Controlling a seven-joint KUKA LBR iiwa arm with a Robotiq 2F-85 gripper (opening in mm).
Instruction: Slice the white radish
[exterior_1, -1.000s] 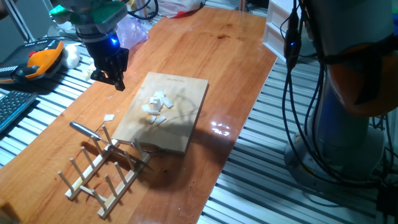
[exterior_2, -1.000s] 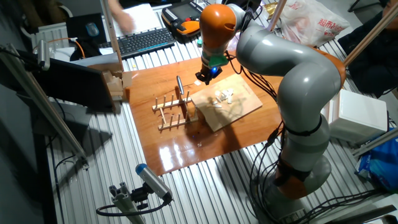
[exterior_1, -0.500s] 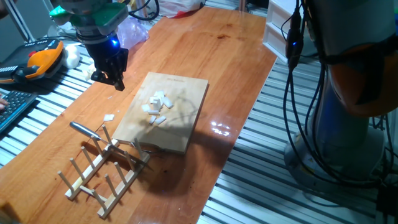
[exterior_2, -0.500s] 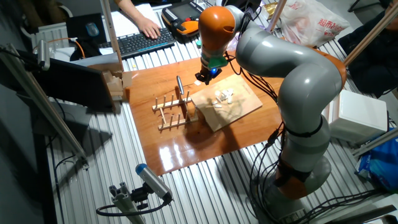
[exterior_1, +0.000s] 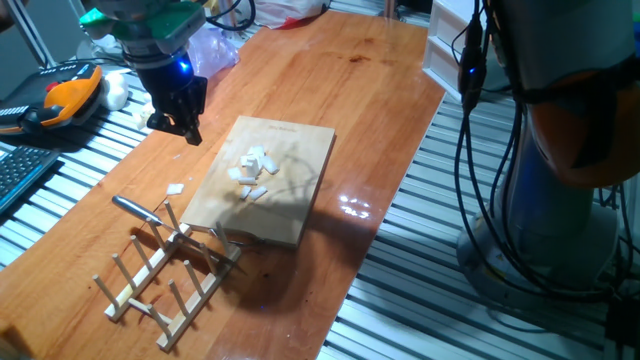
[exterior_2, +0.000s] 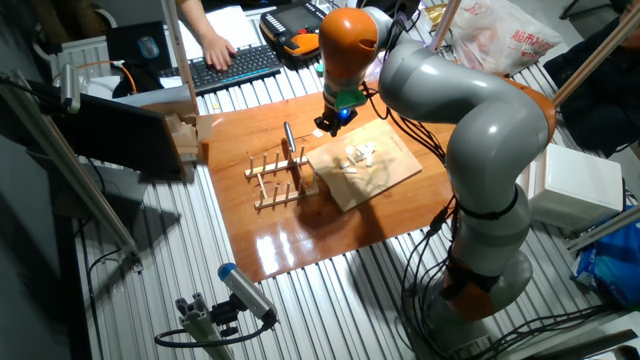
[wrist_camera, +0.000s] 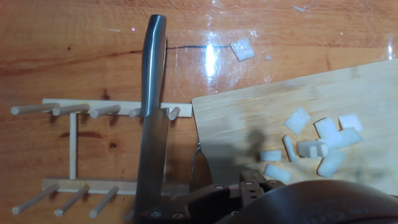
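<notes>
The white radish (exterior_1: 252, 170) lies as several little flat white bits on the wooden board (exterior_1: 290, 210), also seen in the other fixed view as radish bits (exterior_2: 358, 155) and in the hand view as radish bits (wrist_camera: 317, 146) on the board (wrist_camera: 249, 118). One stray bit (exterior_1: 175, 188) rests on the table left of the board. A knife (wrist_camera: 152, 124) lies across the wooden peg rack (wrist_camera: 74, 149); the knife (exterior_1: 135, 207) is apart from my gripper. My gripper (exterior_1: 178, 127) hangs above the table beyond the board's far left corner, shut, holding nothing.
An orange pendant (exterior_1: 65, 95) and a plastic bag (exterior_1: 215, 45) lie past the table's far left. A person's hand (exterior_2: 215, 50) rests on a keyboard (exterior_2: 250, 65). A white box (exterior_1: 440, 50) stands at the table's right edge.
The arm, knife and radish bits have not moved. The person's hand has shifted about at the keyboard.
</notes>
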